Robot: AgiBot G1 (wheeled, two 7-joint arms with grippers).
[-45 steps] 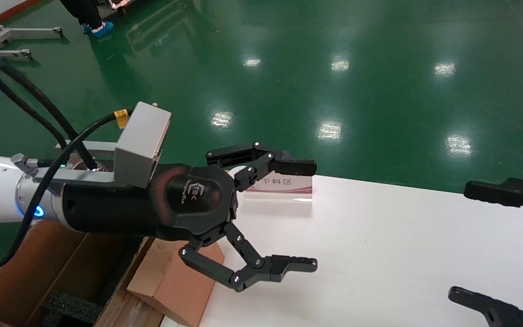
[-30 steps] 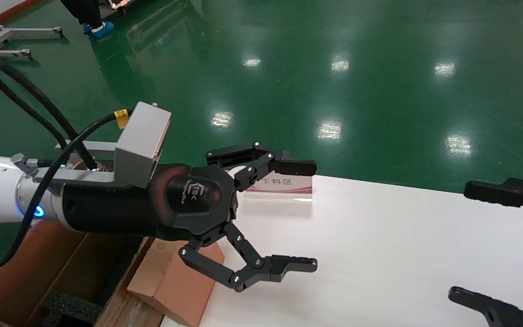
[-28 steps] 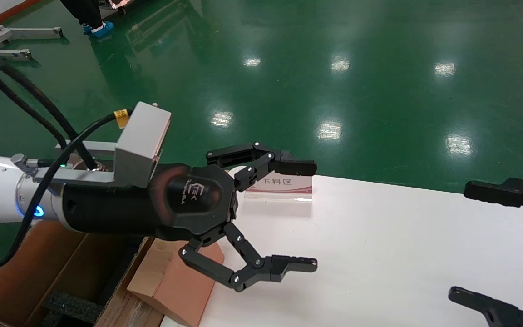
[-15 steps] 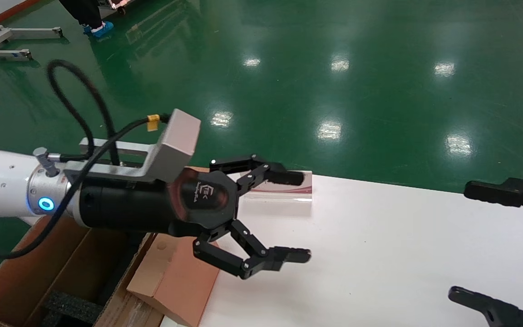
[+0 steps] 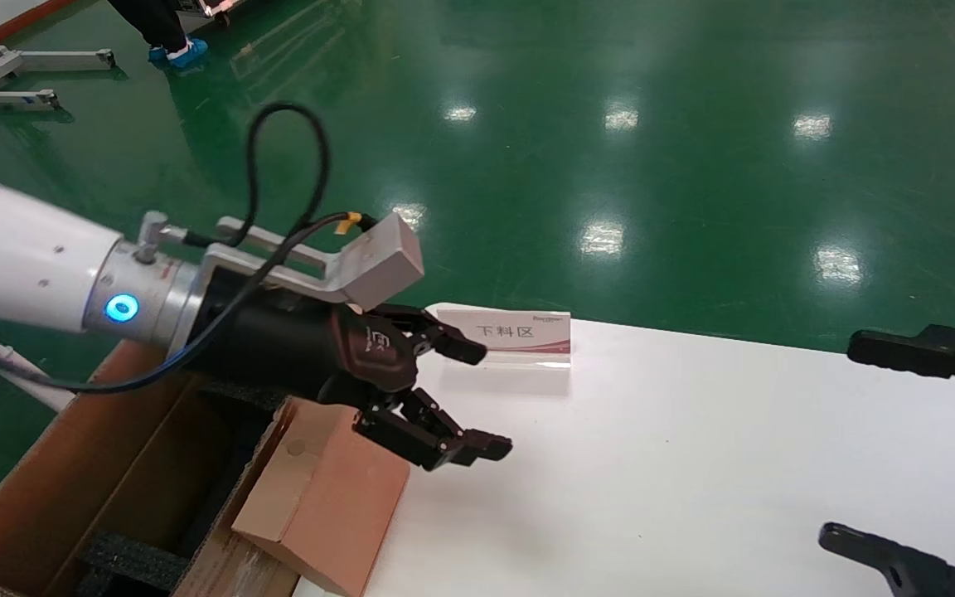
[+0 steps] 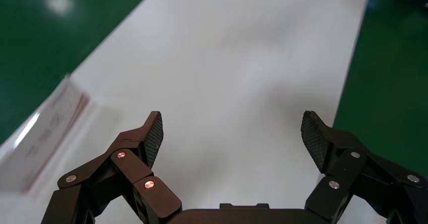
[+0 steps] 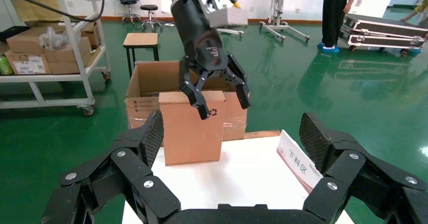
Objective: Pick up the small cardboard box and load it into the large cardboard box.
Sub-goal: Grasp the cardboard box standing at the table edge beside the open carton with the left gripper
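Since the earlier frame, the left end effector [image 5: 461,398] had been swung down toward the small cardboard box [image 5: 324,506], jaws spread and empty. The box stood at the bench [image 5: 693,464] edge against the large cardboard box [image 5: 71,489]. Its narrow sides would best be straddled before closing; the right end effector [image 5: 900,448] was parked, splayed.
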